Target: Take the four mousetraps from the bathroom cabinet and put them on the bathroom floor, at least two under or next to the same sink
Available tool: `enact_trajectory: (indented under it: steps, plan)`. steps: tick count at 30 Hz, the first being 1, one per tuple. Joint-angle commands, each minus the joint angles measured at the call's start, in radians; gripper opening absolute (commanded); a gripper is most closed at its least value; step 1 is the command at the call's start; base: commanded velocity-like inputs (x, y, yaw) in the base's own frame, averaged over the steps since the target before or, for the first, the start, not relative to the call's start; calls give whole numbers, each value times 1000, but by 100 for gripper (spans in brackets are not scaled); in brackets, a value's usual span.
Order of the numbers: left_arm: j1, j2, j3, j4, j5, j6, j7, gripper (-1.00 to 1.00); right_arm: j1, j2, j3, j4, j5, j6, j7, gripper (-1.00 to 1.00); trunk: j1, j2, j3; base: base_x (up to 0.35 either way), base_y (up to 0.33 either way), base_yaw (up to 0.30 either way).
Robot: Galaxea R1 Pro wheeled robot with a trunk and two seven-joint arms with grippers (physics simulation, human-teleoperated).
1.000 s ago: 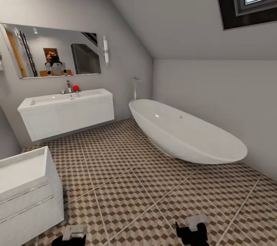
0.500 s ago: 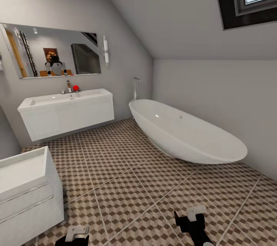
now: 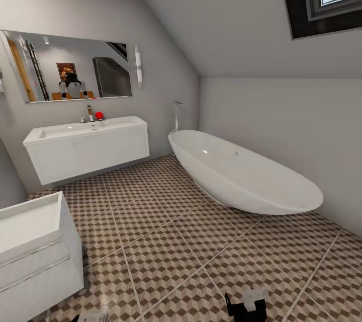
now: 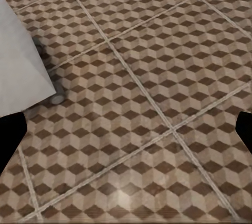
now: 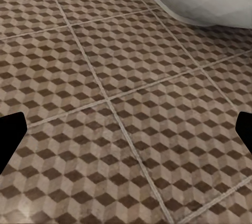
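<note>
Right now the robot faces the bathroom floor [image 3: 166,241], with a cabinet but no mousetraps to see. Both grippers are spread wide and hold nothing, likely kept low for driving. The right gripper [image 3: 247,306] at 5 o'clock and the left gripper [image 3: 95,318] at 7 o'clock have dropped lower than a second ago.

Matt cube-printed tiled bathroom floor [image 3: 166,241], glossy smooth white bathtub [image 3: 241,173], reflective glass mirror [image 3: 70,66]
</note>
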Motion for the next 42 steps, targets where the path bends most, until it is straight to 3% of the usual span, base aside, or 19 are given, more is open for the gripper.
enact_trajectory:
  steps: [1,6,14,42]
  plan:
    - [-1,1,-1,11,-1,-10,4,100,-1,0,-1,3,7,-6,-3,100,0,-1,-1,0,0,0]
    - [-1,1,-5,65,-2,-27,4,100,-1,0,-2,8,8,-11,-5,100,0,-1,-1,0,0,0]
    - [-1,-3,-1,198,-1,-110,4,100,-1,2,-3,12,7,-11,-6,100,0,-1,-1,0,0,-3]
    - [-1,-5,-2,211,1,-120,4,100,-1,-3,-3,14,7,-11,-6,100,0,-1,25,0,0,-228]
